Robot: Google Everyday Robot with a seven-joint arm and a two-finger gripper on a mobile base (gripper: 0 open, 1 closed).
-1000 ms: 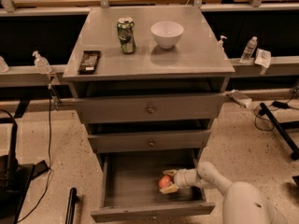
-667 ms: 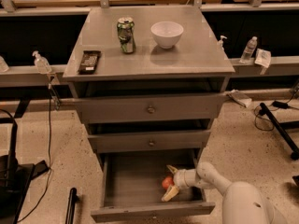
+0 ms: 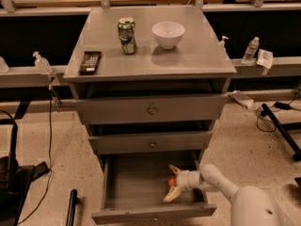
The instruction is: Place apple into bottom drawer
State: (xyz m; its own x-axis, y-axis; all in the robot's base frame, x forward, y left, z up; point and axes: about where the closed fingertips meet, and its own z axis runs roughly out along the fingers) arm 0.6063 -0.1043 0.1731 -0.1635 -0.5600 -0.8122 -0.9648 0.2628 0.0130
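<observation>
Camera view shows the pincer (image 3: 168, 183) reaching into the bottom drawer (image 3: 134, 187), the lowest, pulled-out grey metal tray of the grey table (image 3: 197, 55). Its pale fingers (image 3: 172, 195) are spread wide. The round red-orange apple (image 3: 173, 179) sits between them, low on the right side of the drawer floor. Whether a finger touches it I cannot tell.

The apple looks delivered, so the step in hand is most likely letting go and backing out. To do that well, the pincer should keep the fingers spread and lift straight away from the fruit rather than sweeping sideways, which could set it rolling. It should also clear the drawer's front panel and the shut middle drawer (image 3: 152, 144) above.

On the table top, well apart from all this, stand a green soda can (image 3: 126, 35), a white round bowl (image 3: 168, 33) and a black-wrapped chocolate bar.
</observation>
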